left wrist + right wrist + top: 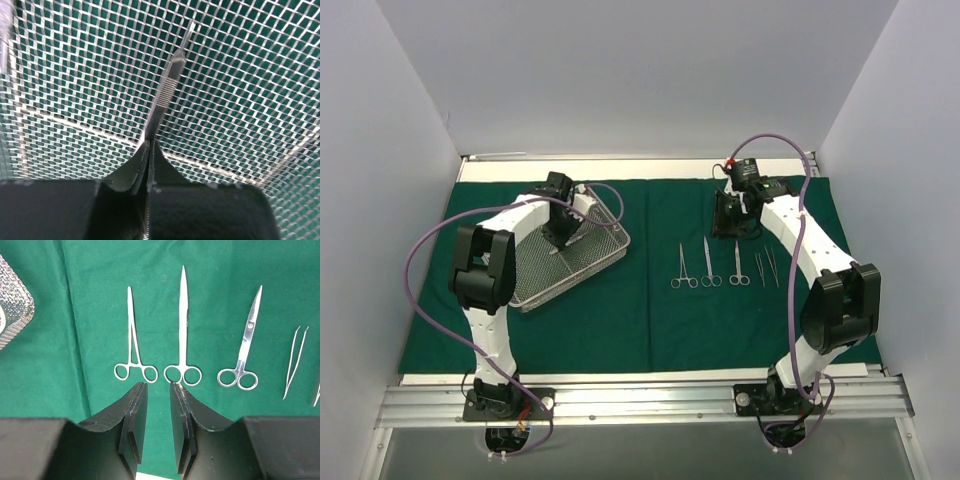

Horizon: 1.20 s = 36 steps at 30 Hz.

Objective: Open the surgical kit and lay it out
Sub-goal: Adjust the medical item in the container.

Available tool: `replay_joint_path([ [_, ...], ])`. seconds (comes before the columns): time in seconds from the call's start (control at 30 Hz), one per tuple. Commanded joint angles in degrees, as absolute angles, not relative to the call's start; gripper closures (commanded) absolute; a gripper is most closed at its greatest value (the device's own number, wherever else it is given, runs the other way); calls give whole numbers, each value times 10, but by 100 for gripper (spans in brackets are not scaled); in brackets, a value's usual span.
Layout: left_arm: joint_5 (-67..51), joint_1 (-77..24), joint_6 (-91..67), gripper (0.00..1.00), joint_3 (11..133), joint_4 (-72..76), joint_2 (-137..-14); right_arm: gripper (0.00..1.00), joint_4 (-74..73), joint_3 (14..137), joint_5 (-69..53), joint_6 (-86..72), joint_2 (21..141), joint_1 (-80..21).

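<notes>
The dark green cloth [620,320] lies spread flat over the table. On its left part the silver wire-mesh tray [545,285] sits askew. My left gripper [560,240] reaches down into the tray. In the left wrist view it [148,145] is shut on the near end of a slender steel instrument [165,92] with a ribbed grip and a pointed tip, over the mesh [75,75]. My right gripper [158,387] is open and holds nothing. It hangs over the cloth [45,385] just behind the ring handles of two forceps [132,345] [183,330].
To the right of the fold lie the forceps [683,268], scissors [738,265] and tweezers [767,268] in a neat row. The right wrist view shows the scissors [245,350], tweezers [295,360] and a tray corner [12,315]. White walls close in on three sides.
</notes>
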State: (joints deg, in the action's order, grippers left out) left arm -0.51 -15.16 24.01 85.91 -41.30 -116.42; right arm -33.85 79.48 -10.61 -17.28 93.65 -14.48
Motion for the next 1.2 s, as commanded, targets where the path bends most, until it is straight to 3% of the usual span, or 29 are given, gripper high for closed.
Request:
replay_joint_path([
  [0.0,-32,-150,204,98,840,-427,-1138,74,-345,803,-108,-170,942,-150],
  [0.33,-68,-144,153,97,860,-440,-1098,74,-345,800,-109,-174,945,-154],
  [0.37,-58,-144,154,90,870,-442,-1099,74,-344,801,-110,-175,947,-154],
  [0.43,-50,-144,156,63,880,-446,-1106,74,-344,803,-109,-176,947,-157],
  [0.53,-38,-144,163,58,893,-441,-1121,74,-345,800,-107,-175,947,-157],
  [1.17,-108,-152,170,55,1022,-410,-1233,75,-344,801,-105,-176,968,-157],
])
